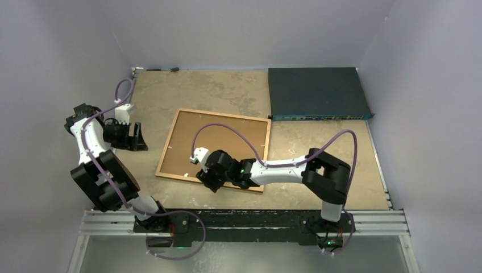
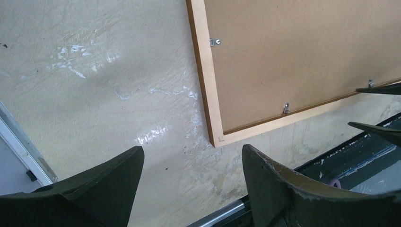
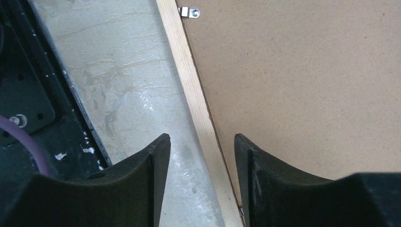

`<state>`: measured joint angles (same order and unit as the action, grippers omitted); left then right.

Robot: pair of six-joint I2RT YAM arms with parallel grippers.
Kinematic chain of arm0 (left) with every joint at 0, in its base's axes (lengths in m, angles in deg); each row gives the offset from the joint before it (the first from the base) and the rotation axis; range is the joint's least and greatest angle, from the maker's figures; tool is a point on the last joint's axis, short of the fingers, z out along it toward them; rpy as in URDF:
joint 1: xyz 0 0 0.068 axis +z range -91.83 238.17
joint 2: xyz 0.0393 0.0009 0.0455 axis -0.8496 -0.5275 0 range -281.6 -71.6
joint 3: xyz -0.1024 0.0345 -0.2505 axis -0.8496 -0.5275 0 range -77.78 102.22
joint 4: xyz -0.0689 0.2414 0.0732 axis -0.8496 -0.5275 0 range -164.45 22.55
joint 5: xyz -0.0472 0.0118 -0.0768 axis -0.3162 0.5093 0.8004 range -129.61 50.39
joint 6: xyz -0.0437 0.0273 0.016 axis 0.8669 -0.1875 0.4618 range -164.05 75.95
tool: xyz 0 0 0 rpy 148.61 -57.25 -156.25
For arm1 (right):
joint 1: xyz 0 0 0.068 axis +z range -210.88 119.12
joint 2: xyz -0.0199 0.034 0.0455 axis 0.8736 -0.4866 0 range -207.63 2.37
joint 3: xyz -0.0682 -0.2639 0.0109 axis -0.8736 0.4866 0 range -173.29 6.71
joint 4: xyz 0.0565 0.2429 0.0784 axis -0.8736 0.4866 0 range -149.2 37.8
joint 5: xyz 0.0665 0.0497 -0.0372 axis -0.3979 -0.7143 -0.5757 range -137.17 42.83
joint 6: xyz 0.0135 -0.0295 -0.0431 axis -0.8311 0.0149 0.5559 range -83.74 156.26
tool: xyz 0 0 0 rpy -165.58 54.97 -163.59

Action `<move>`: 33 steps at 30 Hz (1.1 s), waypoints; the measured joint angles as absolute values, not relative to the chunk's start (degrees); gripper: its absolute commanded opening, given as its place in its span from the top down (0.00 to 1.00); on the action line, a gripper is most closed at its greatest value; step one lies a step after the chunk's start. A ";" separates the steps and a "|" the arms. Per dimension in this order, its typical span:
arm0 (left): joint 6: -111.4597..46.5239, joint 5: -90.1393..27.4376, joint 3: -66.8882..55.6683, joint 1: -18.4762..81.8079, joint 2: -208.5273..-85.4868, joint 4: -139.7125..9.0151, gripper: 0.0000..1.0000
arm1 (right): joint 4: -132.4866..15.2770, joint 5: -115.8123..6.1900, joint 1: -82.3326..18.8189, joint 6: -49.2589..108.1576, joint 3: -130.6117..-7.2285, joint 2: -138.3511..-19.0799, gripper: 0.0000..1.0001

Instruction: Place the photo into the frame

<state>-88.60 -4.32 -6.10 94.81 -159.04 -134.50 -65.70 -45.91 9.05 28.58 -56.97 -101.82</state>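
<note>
We see the frame (image 1: 169, 142) lying back side up in the middle of the overhead picture, its brown backing board (image 1: 221, 142) showing, flat on the counter (image 1: 227, 91). The right tool (image 1: 211, 185) sits at the frame's lower edge with its jaws apart, gripping nothing. One finger (image 3: 142, 184) is over the counter and the other over the board, with the wooden rail between them. At centre left, the left tool (image 1: 139, 142) is open and empty above the counter.

No writing, label or number is legible on anything here
</note>
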 measured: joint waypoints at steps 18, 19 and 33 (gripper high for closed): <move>-88.69 -3.38 -7.26 94.81 -156.61 -137.06 0.23 | -67.82 -36.49 13.75 28.84 -57.03 -105.16 0.93; -88.78 -2.90 -7.61 94.81 -156.09 -137.43 0.22 | -68.06 -36.19 13.75 28.78 -57.03 -105.27 0.94; -94.77 3.15 -11.17 94.81 -149.38 -139.83 0.18 | -63.39 -35.27 14.10 28.60 -63.33 -107.56 1.00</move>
<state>-94.77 3.15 -11.17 94.81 -149.38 -139.83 -63.39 -35.27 14.10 28.60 -63.33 -107.56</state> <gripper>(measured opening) 0.816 0.005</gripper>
